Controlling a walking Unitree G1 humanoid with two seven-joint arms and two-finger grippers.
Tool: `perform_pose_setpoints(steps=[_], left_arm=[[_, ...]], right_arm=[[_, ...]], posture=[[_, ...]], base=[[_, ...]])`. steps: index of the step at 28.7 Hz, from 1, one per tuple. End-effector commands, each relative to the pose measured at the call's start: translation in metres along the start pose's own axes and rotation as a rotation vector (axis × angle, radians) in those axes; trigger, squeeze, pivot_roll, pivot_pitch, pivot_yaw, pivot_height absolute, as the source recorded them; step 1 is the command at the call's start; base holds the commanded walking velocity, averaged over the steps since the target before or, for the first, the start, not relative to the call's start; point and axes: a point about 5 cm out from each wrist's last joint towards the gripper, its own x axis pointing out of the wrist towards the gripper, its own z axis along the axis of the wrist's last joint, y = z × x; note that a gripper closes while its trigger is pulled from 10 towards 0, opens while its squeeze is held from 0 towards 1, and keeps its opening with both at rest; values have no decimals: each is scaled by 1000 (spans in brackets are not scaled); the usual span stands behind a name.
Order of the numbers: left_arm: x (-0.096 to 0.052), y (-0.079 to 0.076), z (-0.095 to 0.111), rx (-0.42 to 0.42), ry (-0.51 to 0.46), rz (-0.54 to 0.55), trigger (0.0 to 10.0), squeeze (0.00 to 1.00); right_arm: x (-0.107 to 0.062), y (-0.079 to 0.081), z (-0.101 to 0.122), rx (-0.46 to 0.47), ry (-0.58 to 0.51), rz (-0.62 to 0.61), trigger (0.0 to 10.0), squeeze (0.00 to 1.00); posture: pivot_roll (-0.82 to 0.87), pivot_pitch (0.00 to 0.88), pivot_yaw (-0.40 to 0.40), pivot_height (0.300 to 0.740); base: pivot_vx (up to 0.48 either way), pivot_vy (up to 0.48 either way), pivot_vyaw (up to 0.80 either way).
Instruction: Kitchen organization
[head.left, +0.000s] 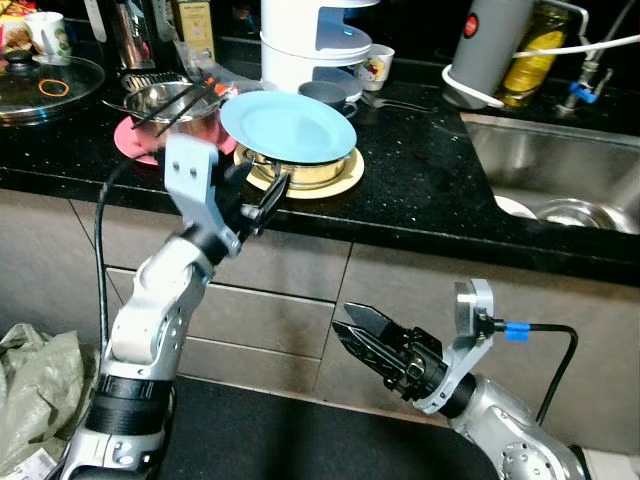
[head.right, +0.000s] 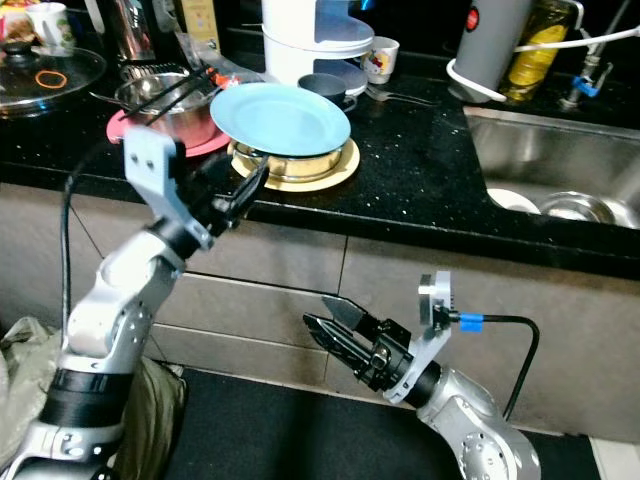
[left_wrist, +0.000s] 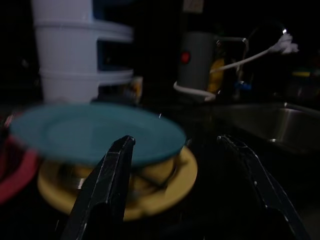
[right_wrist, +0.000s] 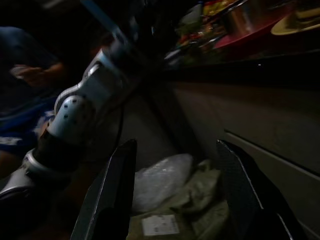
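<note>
Nearby, left end effector (head.left: 262, 196) faces level blue plate (head.left: 288, 126).

Plate (head.left: 288, 125) on bowl (head.left: 305, 172), sink (head.left: 560, 165) right.

counter (head.left: 420, 190): glossy speckled black stone | sink (head.left: 560, 165): brushed steel | blue plate (head.left: 288, 126): smooth matt

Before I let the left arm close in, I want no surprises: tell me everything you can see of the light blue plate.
The light blue plate is round, smooth and matte, plastic or glazed by its look, with a shallow raised rim. It sits slightly tilted on a metal bowl that rests on a yellow plate, near the black counter's front edge. The left gripper, fingers open, hangs just before it, apart from it.
</note>
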Motion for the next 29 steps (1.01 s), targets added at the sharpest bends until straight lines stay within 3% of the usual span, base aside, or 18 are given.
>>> perform_pose_setpoints(steps=[1, 6, 14, 20, 24, 25, 26, 27, 29], left_arm=[[4, -10, 8, -16, -14, -36, 10000, 0], [7, -15, 21, -30, -53, -56, 10000, 0], [10, -17, 58, -136, -164, -86, 10000, 0], [8, 3, 72, -238, -186, -19, 10000, 0], [6, 29, 63, -409, -156, 155, 10000, 0], [6, 29, 63, -409, -156, 155, 10000, 0], [6, 35, 61, -456, -153, 195, 10000, 0], [7, 49, 57, -559, -146, 284, 10000, 0], [8, 54, 57, -583, -143, 317, 10000, 0]], right_arm=[[1, 1, 2, 24, -6, 32, 10000, 0], [-1, 0, 4, 41, -19, 39, 10000, 0], [-2, 0, 8, 74, -57, 48, 10000, 0], [-3, -1, 11, 89, -92, 44, 10000, 0], [-3, -2, 11, 93, -92, 37, 10000, 0], [-3, -2, 11, 93, -92, 37, 10000, 0], [-3, -3, 11, 93, -91, 36, 10000, 0], [-3, -3, 10, 94, -85, 32, 10000, 0], [-2, -3, 10, 94, -83, 31, 10000, 0]], posture=[[82, 41, -61, 740], [87, 44, -63, 740], [90, 46, -68, 740], [94, 46, -68, 740], [95, 41, -69, 740], [95, 41, -69, 740], [95, 40, -69, 740], [92, 37, -69, 740], [92, 37, -69, 740]], base=[[319, 0, 0], [317, 0, 0], [240, 0, 0], [0, 0, 0], [0, 0, 0], [0, 0, 0], [0, 0, 0], [0, 0, 0], [0, 0, 0]])
